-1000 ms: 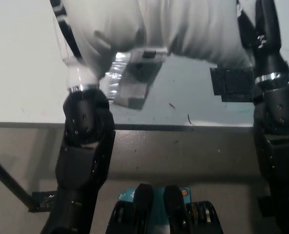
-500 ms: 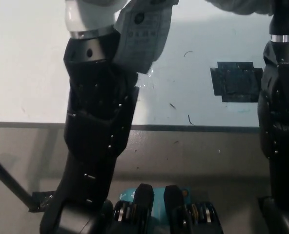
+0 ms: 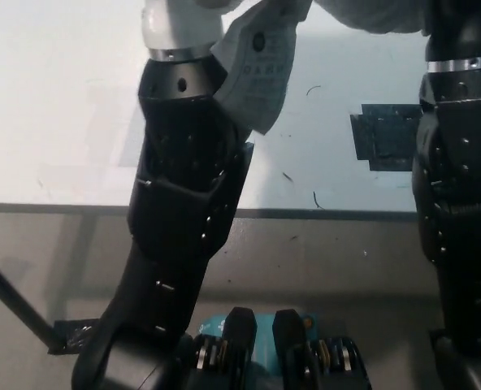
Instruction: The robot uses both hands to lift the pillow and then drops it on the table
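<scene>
1. Both of the robot's forearms rise from the bottom of the head view to its top edge, over the white table (image 3: 54,106), and both hands are cut off there.
2. Of the left hand (image 3: 179,24) only a white wrist part shows, above a metal ring on the dark forearm. Its fingers are out of the picture, so I cannot tell whether they are spread or closed, or what they touch.
3. The right hand lies wholly beyond the top edge; only the black right forearm (image 3: 460,162) with its metal ring is seen, so nothing can be said of that hand's grip.
4. The pillow (image 3: 370,15) is up at the top edge, between the two forearms and above the table. Only its white, creased lower edge shows, reaching across to the right forearm.
5. A white printed label (image 3: 261,69) hangs down from the pillow, just beside the left wrist and partly in front of the left forearm. It bears a round mark near its top and several lines of small print, too blurred to read.
6. On the table, beside the right forearm and below the pillow, lies a black patch of tape (image 3: 387,134).
7. Small dark specks lie on the table between the label and the tape patch.
</scene>
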`<act>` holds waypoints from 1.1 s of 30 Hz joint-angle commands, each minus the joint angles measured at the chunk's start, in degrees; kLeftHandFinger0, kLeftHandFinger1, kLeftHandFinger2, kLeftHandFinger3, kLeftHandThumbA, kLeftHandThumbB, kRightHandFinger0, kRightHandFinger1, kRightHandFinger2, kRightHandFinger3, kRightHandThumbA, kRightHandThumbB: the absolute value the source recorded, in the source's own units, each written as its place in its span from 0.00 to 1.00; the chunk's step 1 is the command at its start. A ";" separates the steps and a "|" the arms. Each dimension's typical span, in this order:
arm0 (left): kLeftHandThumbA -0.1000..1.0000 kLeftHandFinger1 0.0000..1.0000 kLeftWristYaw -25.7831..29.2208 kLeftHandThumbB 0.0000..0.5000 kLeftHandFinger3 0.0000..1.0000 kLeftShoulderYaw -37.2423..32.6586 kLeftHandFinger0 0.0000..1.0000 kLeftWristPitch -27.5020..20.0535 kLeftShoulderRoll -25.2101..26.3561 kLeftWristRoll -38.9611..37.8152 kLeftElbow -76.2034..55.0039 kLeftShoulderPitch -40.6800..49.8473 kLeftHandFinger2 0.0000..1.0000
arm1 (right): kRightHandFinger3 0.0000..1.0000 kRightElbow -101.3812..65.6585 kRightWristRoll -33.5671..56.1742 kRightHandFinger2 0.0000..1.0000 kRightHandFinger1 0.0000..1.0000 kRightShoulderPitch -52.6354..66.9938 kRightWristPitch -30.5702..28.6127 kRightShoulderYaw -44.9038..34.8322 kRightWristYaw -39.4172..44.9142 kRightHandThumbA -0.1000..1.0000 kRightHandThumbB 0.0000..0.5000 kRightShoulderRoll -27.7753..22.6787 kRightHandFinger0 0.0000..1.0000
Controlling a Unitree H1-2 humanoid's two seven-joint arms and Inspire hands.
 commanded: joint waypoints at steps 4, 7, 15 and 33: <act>1.00 1.00 -6.70 0.00 1.00 -2.19 1.00 0.46 -3.13 -1.97 10.90 0.77 1.00 | 1.00 5.52 -0.02 1.00 1.00 -1.59 -3.27 4.30 3.74 1.00 0.21 2.81 1.00; 1.00 1.00 -7.11 0.01 1.00 -0.82 1.00 0.42 -3.81 -4.30 16.85 2.19 1.00 | 1.00 11.47 1.47 1.00 1.00 0.52 -5.00 3.72 3.42 1.00 0.14 3.60 1.00; 1.00 1.00 -12.94 0.00 1.00 2.24 1.00 -2.01 -3.82 -9.17 41.20 5.18 1.00 | 1.00 33.16 2.99 1.00 1.00 6.30 -7.97 1.99 1.20 1.00 0.29 6.30 1.00; 1.00 1.00 -20.46 0.18 1.00 6.26 1.00 -3.51 -1.12 -9.91 65.53 6.74 1.00 | 1.00 54.70 4.30 1.00 1.00 7.16 -11.06 0.32 0.65 1.00 0.04 5.36 1.00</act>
